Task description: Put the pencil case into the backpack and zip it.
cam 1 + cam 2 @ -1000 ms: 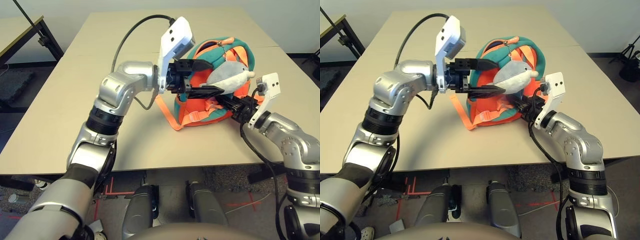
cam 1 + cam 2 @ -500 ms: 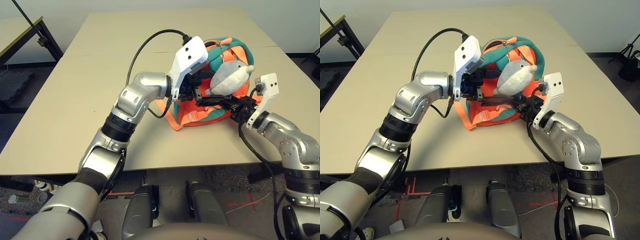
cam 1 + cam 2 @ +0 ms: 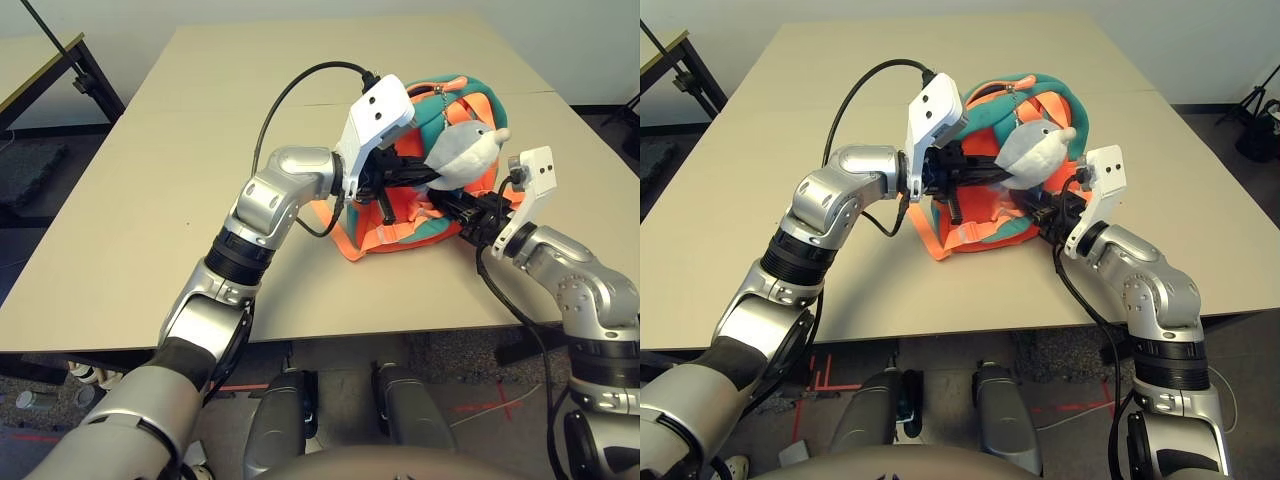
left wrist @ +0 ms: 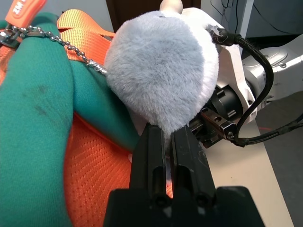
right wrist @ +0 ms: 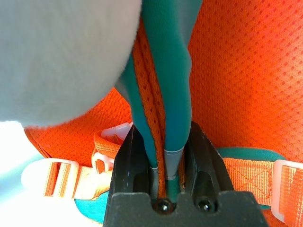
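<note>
both my grippers are at the backpack (image 3: 405, 205), which lies on the table (image 3: 150, 180) just in front of me, straps up. my left gripper (image 4: 166, 142) is clenched, its two fingers (image 4: 150, 156) pressed together right under the grey whale charm (image 4: 161, 66), touching its fur; whether anything is pinched between them i cannot tell. my right gripper (image 5: 163, 156) is clamped on a fold of the backpack's teal and orange shoulder strap. the charm hangs from a bead chain (image 4: 71, 52) above the bag. i cannot say where the pencil case is.
</note>
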Controlling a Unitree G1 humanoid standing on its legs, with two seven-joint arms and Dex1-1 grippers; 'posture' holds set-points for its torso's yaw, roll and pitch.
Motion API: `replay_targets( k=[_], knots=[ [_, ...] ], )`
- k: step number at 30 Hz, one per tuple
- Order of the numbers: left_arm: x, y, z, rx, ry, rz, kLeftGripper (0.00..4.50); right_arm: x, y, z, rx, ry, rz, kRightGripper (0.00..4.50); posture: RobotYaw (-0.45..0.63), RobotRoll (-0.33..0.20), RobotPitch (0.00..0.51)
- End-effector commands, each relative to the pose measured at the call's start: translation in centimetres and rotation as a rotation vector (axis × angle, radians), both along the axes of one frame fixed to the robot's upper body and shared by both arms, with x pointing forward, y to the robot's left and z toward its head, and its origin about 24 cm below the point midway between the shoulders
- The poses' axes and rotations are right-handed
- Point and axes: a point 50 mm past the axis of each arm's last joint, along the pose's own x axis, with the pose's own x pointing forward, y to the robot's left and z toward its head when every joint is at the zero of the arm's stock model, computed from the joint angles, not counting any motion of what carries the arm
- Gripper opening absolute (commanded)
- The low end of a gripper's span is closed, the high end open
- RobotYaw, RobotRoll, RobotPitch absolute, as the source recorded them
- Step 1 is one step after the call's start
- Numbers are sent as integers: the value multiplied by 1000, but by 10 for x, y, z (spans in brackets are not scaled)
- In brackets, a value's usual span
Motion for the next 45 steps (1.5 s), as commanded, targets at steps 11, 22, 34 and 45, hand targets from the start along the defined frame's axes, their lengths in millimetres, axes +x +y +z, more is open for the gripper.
replay_targets(
  k=[11, 22, 34, 45],
  knots=[
    [-7, 56, 66, -200, 61, 3, 0, 1, 4, -8, -5, 32, 10, 753, -210, 0, 109],
    [4, 135, 90, -199, 47, 251, 0, 3, 7, -11, -2, 40, 24, 753, -186, 0, 114],
    [6, 168, 27, -51, 223, 379, 0, 3, 5, -12, -9, 48, 23, 752, -182, 0, 114],
    [-1, 179, -55, 174, 391, 433, 0, 5, 7, -12, -12, 52, 28, 752, -178, 0, 114]
  ],
)
